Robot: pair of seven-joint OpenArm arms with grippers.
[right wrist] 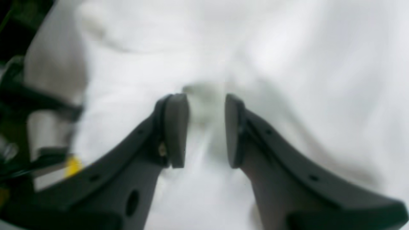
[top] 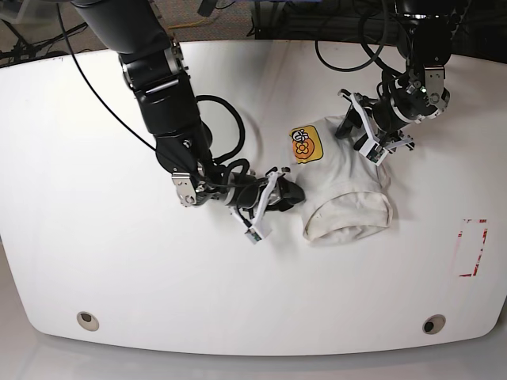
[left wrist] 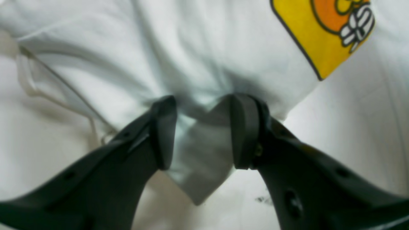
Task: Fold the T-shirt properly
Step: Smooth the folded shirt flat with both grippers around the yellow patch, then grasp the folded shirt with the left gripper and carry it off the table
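Observation:
The off-white T-shirt [top: 352, 186] lies bunched right of the table's middle, with its orange-yellow print [top: 305, 145] facing up at its upper left. My left gripper [top: 371, 136] sits at the shirt's upper right edge. In the left wrist view this gripper [left wrist: 203, 102] pinches a fold of the shirt [left wrist: 198, 159], with the print [left wrist: 322, 41] just beyond it. My right gripper [top: 295, 195] is at the shirt's left edge. In the blurred right wrist view the right gripper [right wrist: 206, 99] has its jaws narrowly apart, with white cloth [right wrist: 204, 64] bunched between the tips.
The white table [top: 103, 237] has a red rectangle mark [top: 473, 247] near its right edge and two round holes [top: 87, 320] near the front. Cables run along the back edge behind the arms. Dark equipment [right wrist: 19, 95] shows at the left of the right wrist view.

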